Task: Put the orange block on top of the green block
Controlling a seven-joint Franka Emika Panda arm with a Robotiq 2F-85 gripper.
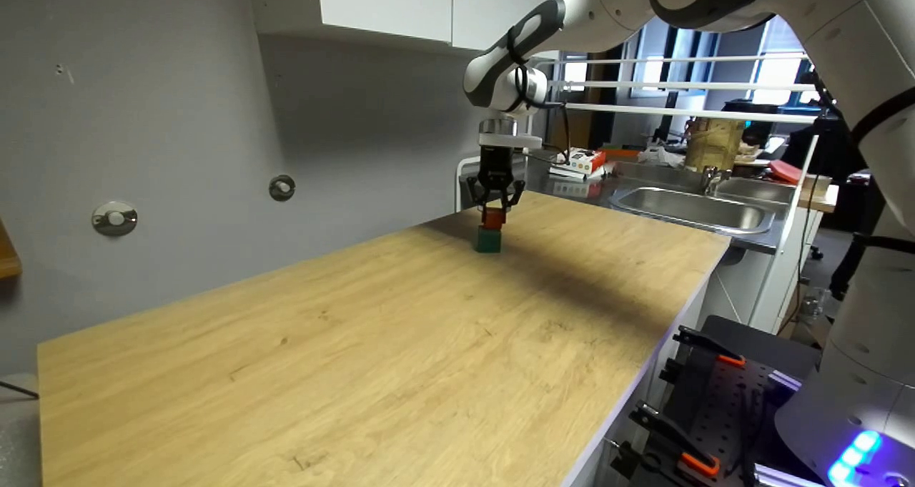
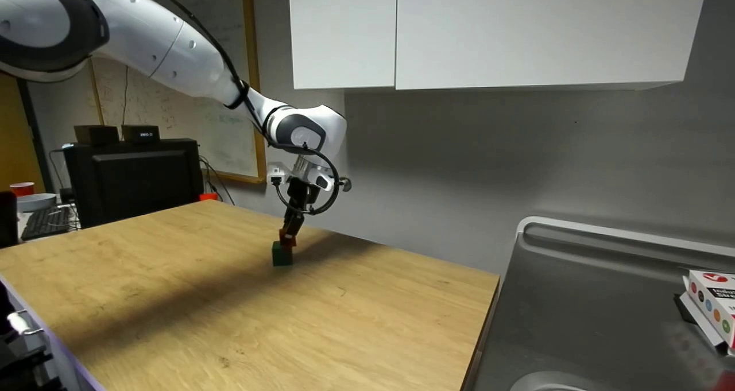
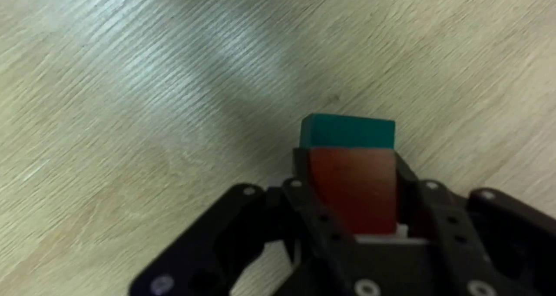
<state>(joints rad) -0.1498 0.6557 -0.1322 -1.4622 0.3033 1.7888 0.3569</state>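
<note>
The green block (image 1: 489, 241) stands on the wooden table; it also shows in an exterior view (image 2: 282, 254) and in the wrist view (image 3: 352, 131). The orange block (image 1: 493, 218) is between my gripper's fingers (image 1: 494, 222), right above the green block. In the wrist view, the fingers (image 3: 351, 161) press close on both sides of the orange block (image 3: 356, 187), which covers part of the green block. In an exterior view, the orange block (image 2: 288, 239) looks slightly offset from the green one. I cannot tell whether the two blocks fully touch.
The wooden table (image 1: 357, 358) reaches to a grey wall behind the blocks. White cabinets (image 1: 386, 4) hang above. A metal sink counter (image 1: 693, 208) adjoins the table, with a white box (image 2: 715, 302) on it. A monitor (image 2: 135, 181) stands beyond the table's far end.
</note>
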